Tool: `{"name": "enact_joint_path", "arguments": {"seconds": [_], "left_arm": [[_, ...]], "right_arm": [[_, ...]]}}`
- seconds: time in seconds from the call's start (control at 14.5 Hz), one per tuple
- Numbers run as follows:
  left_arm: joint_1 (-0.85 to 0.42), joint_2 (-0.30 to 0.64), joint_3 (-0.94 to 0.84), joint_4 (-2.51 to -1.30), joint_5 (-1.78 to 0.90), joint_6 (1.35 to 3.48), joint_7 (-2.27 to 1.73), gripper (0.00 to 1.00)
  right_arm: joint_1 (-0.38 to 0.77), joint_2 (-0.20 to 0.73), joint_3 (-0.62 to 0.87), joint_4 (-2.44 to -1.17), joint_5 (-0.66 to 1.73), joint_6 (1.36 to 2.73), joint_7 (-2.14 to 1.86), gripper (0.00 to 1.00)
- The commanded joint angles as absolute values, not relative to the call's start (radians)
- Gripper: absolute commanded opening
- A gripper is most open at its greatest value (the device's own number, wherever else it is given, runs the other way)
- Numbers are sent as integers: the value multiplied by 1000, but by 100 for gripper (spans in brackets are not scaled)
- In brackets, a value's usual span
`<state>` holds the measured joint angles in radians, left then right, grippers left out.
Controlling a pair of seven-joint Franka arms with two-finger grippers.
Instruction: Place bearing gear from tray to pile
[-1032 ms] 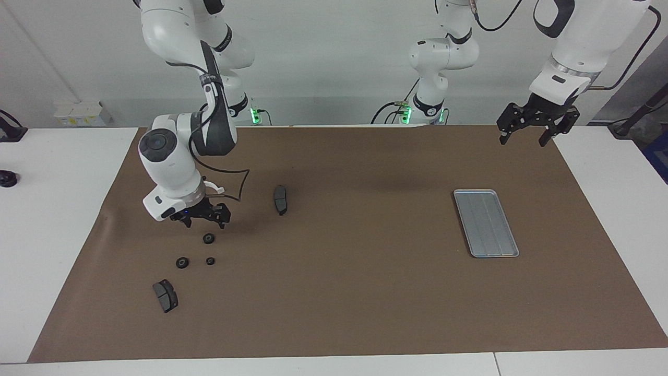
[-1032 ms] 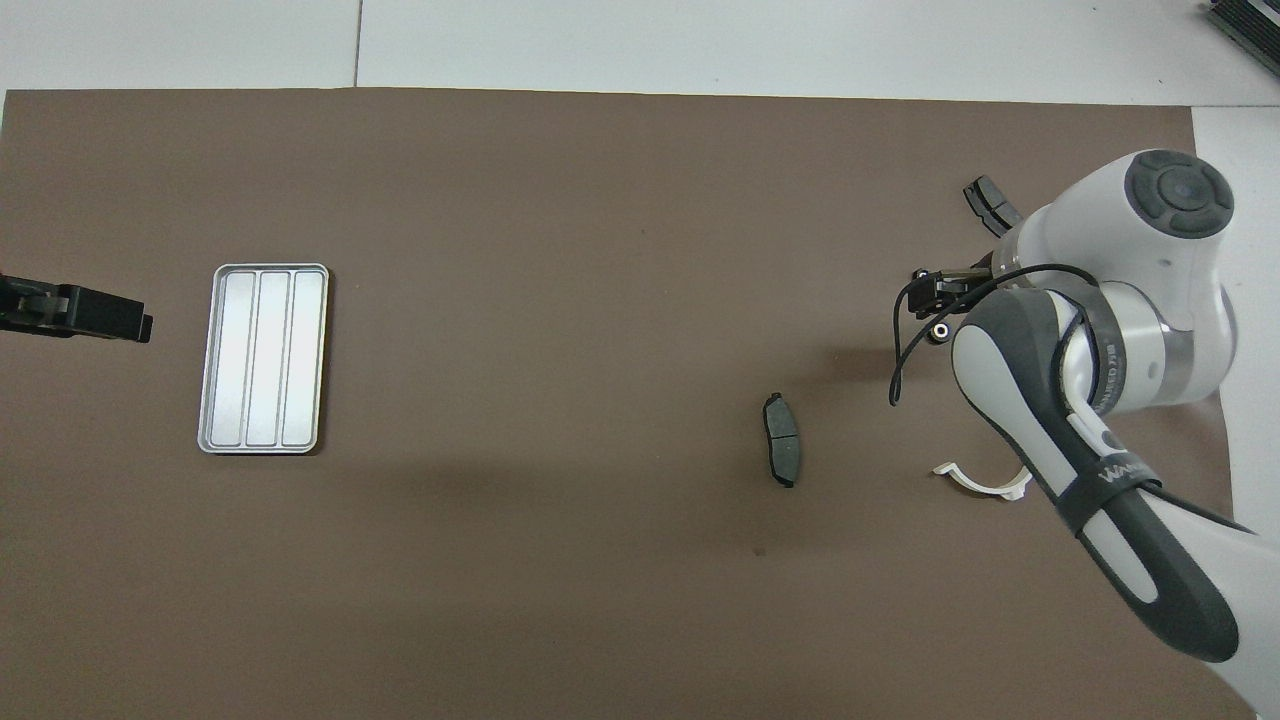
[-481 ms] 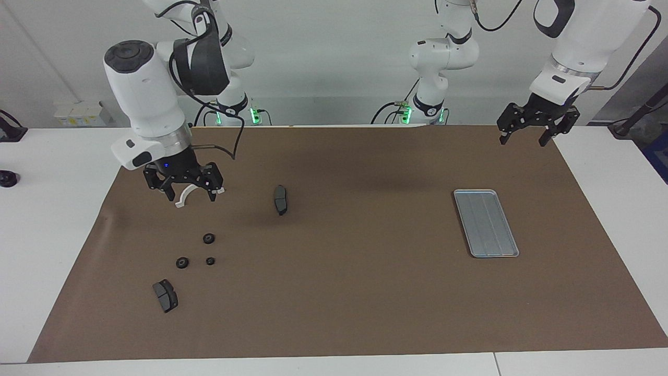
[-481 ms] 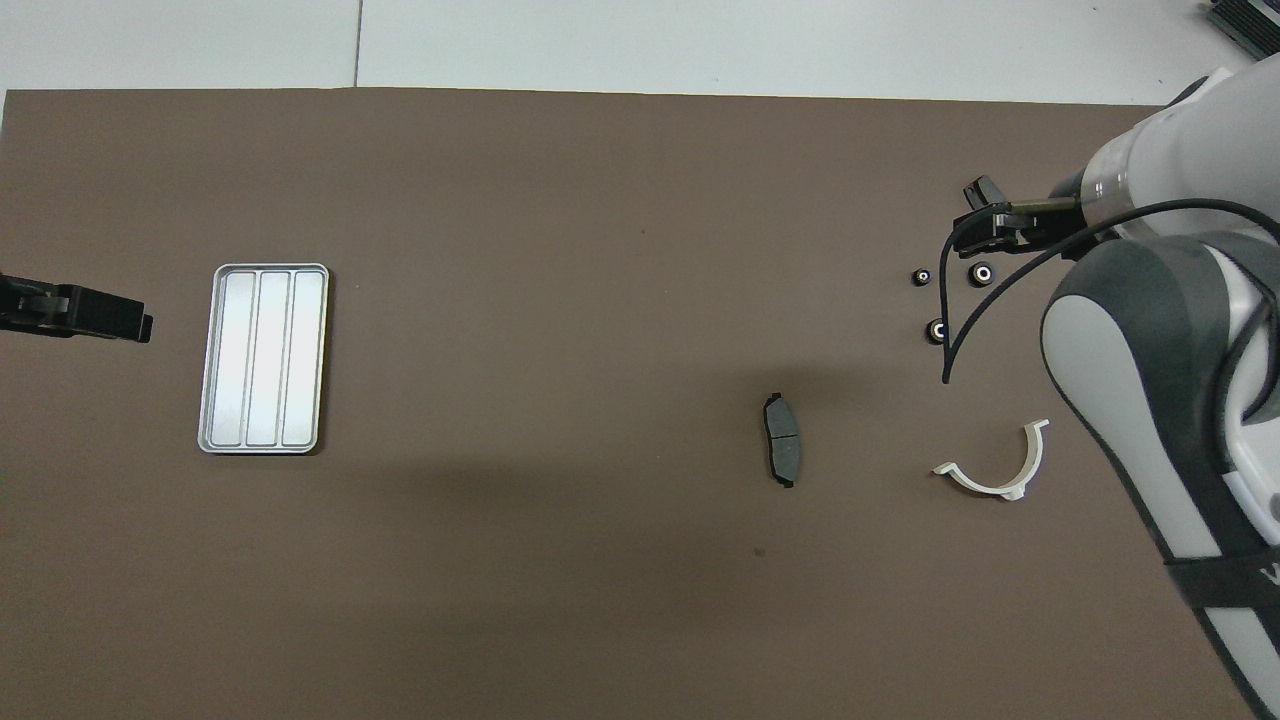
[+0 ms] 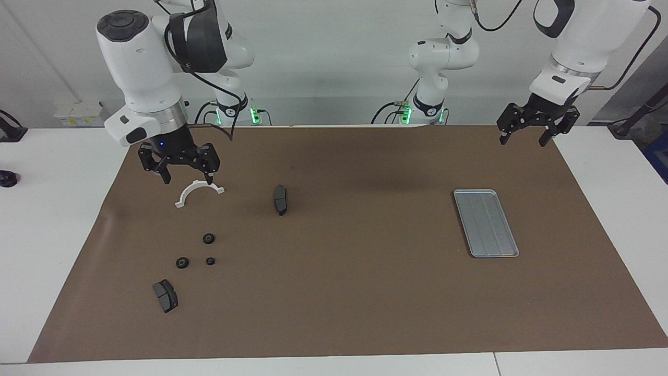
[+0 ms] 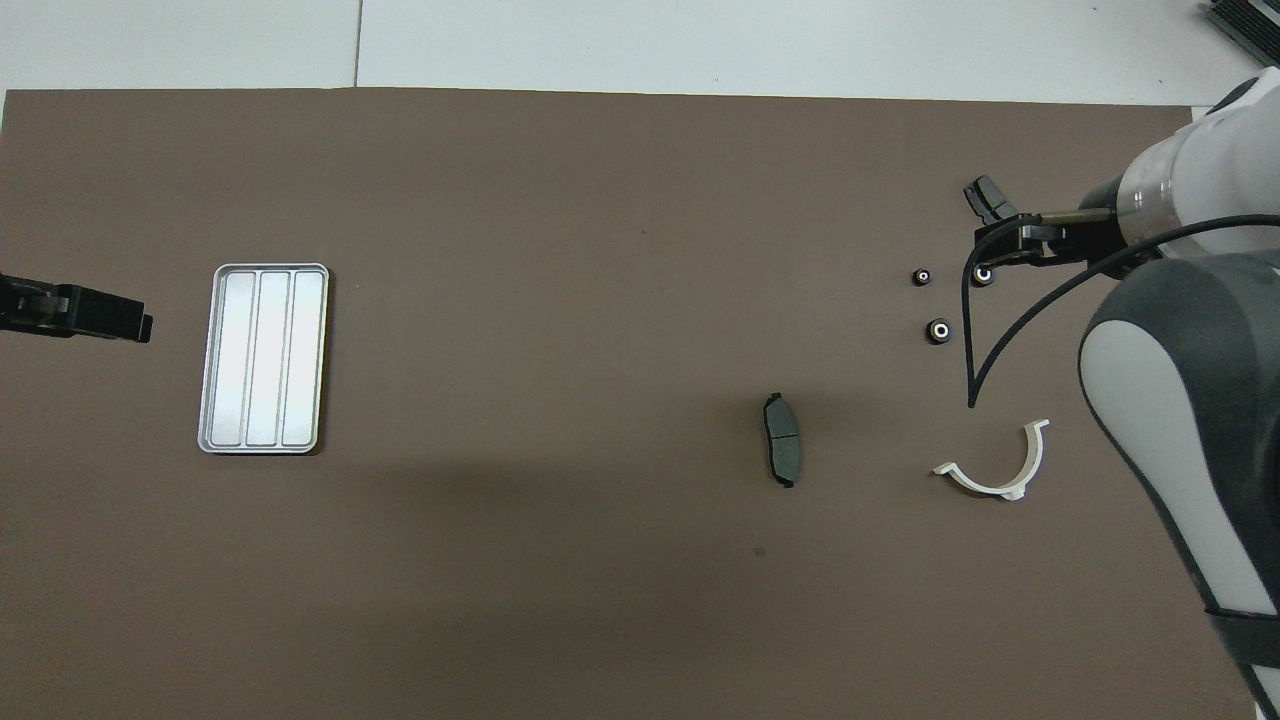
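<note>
On the brown mat [image 5: 365, 292] you have the tray [image 5: 486, 223], lying flat toward the left arm's end, with nothing in its grooves. Take that tray as your landmark. The pile [image 5: 200, 253] of three small black gears sits well apart from it, toward the right arm's end of the mat, and slightly farther from the robots than the tray's middle; the gears lie loose, close together but not touching.

Your right gripper [image 5: 179, 175] hangs in the air, empty, its jaws spread wide. It is over the mat toward the right arm's end, high above the gears; a white curved clip [image 5: 199, 192] lies nearer the robots than the pile. Your left gripper [image 5: 537, 130] waits raised above the mat's edge, about as far from the robots as the tray, its jaws also spread and holding nothing.

Between the tray and the pile, closer to the pile, you can see one brake pad [image 5: 281, 199]. A second pad [image 5: 165, 295] lies just beside the pile, farther from the robots than the gears.
</note>
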<state>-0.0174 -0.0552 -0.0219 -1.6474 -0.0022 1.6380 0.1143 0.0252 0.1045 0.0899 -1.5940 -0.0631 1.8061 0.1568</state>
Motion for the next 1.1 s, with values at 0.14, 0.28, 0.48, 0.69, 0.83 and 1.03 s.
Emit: {"name": "enact_joint_path", "arguments": {"seconds": [0.14, 0.28, 0.48, 0.69, 0.83, 1.03], "left_arm": [[-6, -74, -26, -1671, -6, 1646, 124, 100], [-6, -74, -28, -1671, -6, 1646, 124, 100], [-6, -74, -26, -1671, -6, 1646, 124, 100], [-6, -74, -26, -1671, -6, 1646, 124, 100], [-6, -74, -28, -1671, -6, 1646, 124, 100], [-6, -74, -26, -1671, -6, 1646, 124, 100]], "right_arm": [[11, 89, 95, -1609, -57, 1793, 167, 100], [12, 87, 95, -1620, -57, 1796, 167, 100], [9, 77, 95, -1646, -57, 1808, 166, 100], [11, 71, 95, -1657, -57, 1801, 164, 100], [17, 71, 95, -1657, -57, 1810, 166, 100], [15, 71, 95, -1657, -57, 1810, 164, 100]]}}
